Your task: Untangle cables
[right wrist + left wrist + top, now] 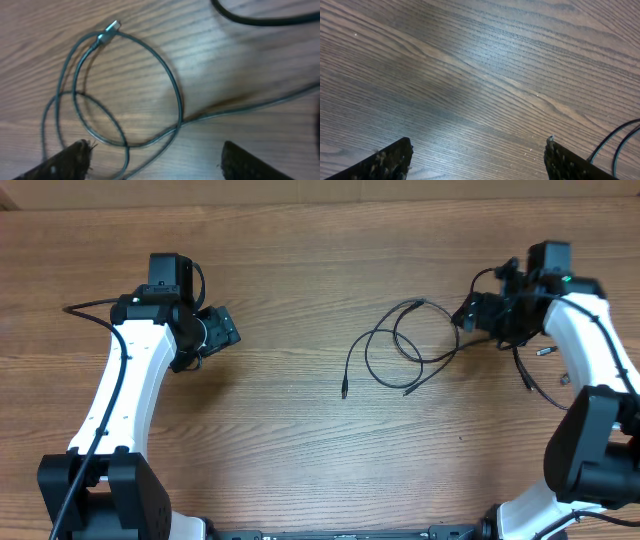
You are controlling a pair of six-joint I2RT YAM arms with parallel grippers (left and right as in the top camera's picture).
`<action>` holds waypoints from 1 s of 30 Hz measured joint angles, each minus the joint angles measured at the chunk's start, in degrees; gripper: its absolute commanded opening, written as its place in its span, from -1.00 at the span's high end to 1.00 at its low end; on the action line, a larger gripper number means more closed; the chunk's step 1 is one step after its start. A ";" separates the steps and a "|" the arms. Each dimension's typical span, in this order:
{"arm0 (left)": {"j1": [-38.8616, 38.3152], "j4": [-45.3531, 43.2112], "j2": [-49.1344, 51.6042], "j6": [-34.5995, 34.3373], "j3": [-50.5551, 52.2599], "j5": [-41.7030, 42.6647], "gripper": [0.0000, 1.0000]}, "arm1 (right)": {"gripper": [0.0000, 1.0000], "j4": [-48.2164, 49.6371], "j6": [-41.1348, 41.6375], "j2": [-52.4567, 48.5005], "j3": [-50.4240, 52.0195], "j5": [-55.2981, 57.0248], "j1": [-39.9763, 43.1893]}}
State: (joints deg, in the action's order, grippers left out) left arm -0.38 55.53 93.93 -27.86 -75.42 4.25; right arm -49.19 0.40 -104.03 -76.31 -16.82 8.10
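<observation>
The cables (pixel 408 358) lie as thin black overlapping loops right of the table's middle, with loose plug ends at the lower left (pixel 344 393). In the right wrist view the loops (pixel 172 90) cross each other, with a silver-tipped plug (pixel 111 29) at the top. Another thin cord (pixel 527 380) with a silver tip lies under my right arm. My right gripper (pixel 468 312) (pixel 155 152) is open and empty just above the loops' right side. My left gripper (pixel 222 330) (pixel 477 147) is open and empty over bare wood, far left of the cables.
A thicker black wire (pixel 260 21) curves across the top right of the right wrist view. Two thin cable strands (pixel 620 137) show at the lower right of the left wrist view. The wooden table (pixel 300 270) fills all views.
</observation>
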 measured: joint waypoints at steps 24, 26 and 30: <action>0.00 0.22 0.00 0.00 0.00 0.02 -0.68 | -0.16 27.04 -0.39 0.00 18.16 0.55 -1.40; 0.00 0.26 0.00 0.00 0.00 0.00 -0.68 | -0.18 29.11 -0.37 0.00 19.02 0.50 -1.40; 0.00 0.50 0.00 0.00 0.00 0.00 -0.68 | -0.17 31.89 -0.42 0.00 20.74 0.50 -1.40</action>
State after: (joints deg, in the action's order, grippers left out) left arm -0.38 56.03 93.93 -27.86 -75.42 4.25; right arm -17.30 -0.01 -104.03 -55.57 -16.32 6.70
